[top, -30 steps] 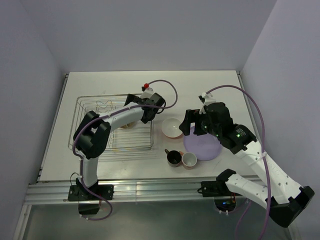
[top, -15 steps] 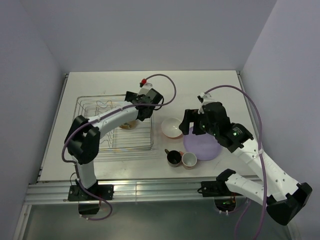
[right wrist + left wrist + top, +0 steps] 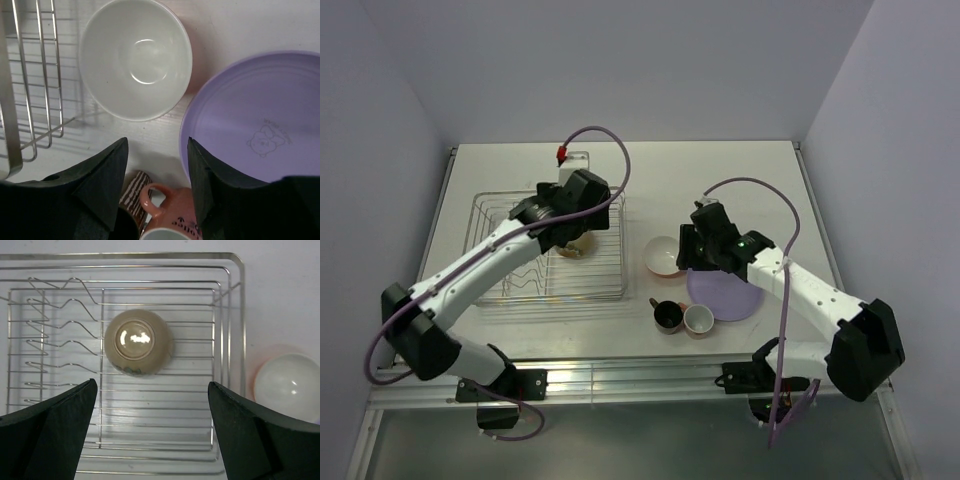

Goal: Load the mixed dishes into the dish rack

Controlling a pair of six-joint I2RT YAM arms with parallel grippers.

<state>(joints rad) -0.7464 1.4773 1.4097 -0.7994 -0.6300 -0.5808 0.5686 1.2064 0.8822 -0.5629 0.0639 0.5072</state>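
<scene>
The dish rack (image 3: 480,262) stands at the left. The beige bowl (image 3: 582,247) lies upside down in it, also in the left wrist view (image 3: 138,342). My left gripper (image 3: 565,215) hovers open and empty above the rack (image 3: 242,315), its gripper (image 3: 152,385) just near of the bowl. The orange bowl (image 3: 663,256) sits upright right of the rack. The lilac plate (image 3: 732,297), pink cup (image 3: 699,320) and dark cup (image 3: 667,315) lie nearby. My right gripper (image 3: 700,260) is closing over the table; in its wrist view the gripper (image 3: 157,145) hangs between bowl (image 3: 136,60), plate (image 3: 260,120) and pink cup (image 3: 185,220).
The striped dark cup (image 3: 131,197) touches the pink cup's handle side. The rack's right rim (image 3: 10,130) is close to the orange bowl (image 3: 292,387). Purple cables loop above both wrists. Walls close off the back and both sides of the table.
My left arm has swung its elbow out to the left and the gripper has risen over the rack. My right gripper has moved slightly left and lower toward the cups.
</scene>
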